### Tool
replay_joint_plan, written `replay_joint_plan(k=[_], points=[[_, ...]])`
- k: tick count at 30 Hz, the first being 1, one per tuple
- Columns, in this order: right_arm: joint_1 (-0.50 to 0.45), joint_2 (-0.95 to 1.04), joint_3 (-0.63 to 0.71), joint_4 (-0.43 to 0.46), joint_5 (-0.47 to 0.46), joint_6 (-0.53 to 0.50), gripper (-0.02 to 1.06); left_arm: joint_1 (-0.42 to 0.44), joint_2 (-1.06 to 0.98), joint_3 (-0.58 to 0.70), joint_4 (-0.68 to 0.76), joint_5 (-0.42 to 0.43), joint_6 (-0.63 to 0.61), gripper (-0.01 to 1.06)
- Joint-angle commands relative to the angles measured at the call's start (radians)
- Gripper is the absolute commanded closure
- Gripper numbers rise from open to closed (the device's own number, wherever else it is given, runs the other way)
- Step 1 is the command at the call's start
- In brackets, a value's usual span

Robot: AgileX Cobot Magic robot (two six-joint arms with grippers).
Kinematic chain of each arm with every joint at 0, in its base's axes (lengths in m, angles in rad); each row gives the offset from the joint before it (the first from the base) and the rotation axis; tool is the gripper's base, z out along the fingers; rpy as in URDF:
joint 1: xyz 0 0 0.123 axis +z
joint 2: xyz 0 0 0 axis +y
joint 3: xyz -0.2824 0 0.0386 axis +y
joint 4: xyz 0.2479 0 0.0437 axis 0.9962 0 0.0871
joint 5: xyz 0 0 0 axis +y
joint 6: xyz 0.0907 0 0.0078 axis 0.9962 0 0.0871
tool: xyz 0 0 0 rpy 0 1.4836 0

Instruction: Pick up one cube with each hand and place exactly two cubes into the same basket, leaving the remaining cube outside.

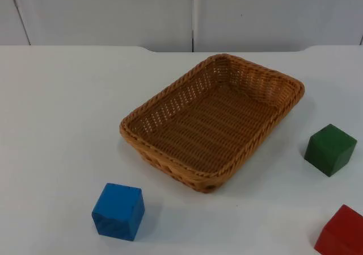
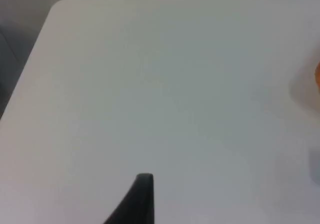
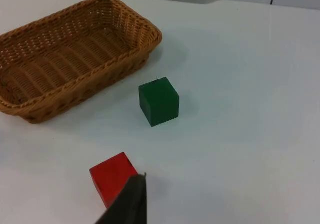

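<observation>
While pincer states are unclear, blue cube (image 1: 118, 211), green cube (image 1: 330, 149), red cube (image 1: 342, 233) flank basket (image 1: 170, 104).

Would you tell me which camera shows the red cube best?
The right wrist view: the red cube lies whole beside the fingertip. The top view cuts it off at the edge. The left wrist view looks at bare table.

A plain white counter (image 1: 62, 130) fills most of the top view, matte and evenly lit, with soft shadows. Along the upper edge of the frame stands a pale grey partition wall (image 1: 102, 11), split by a dark vertical seam right of centre and a slanted seam at far upper left. The counter's far edge steps slightly near the middle.
</observation>
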Motion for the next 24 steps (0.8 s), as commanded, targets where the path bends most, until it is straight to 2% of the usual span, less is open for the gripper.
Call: replay_joint_plan(k=[1,14,24], points=[[-0.006,0.011,-0.006,-0.010,-0.003,-0.007,-0.01,0.003,-0.004,0.006,-0.023,-0.011,-0.005,0.00],[-0.006,0.137,-0.090,-0.003,-0.015,-0.016,-0.01,0.003,0.019,-0.033,-0.045,-0.001,-0.005,0.00],[-0.006,0.221,-0.119,0.014,-0.071,-0.022,-0.01,0.003,0.117,-0.083,-0.071,-0.014,-0.005,0.00]])
